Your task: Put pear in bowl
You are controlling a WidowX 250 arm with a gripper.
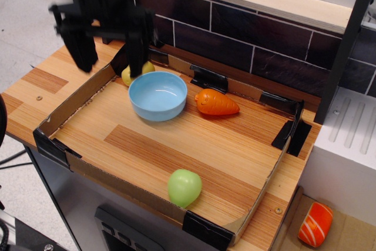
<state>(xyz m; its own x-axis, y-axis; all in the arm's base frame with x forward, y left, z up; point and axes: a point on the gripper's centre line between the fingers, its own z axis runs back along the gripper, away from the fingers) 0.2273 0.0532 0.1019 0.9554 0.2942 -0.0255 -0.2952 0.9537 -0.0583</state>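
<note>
The light-green pear (184, 187) lies at the front edge of the cardboard tray (75, 103), near its front wall. The light-blue bowl (158, 96) stands empty at the tray's back left. My black gripper (110, 57) hangs open and empty above the tray's back left corner, to the left of the bowl. Its two fingers (82, 48) are spread wide apart. It is far from the pear.
A yellow fruit (127, 74) sits behind the bowl, partly hidden by my right finger. An orange carrot (215, 103) lies right of the bowl. A dark tiled wall (247, 45) runs behind. An orange-and-white toy (315, 224) lies off the table at the lower right.
</note>
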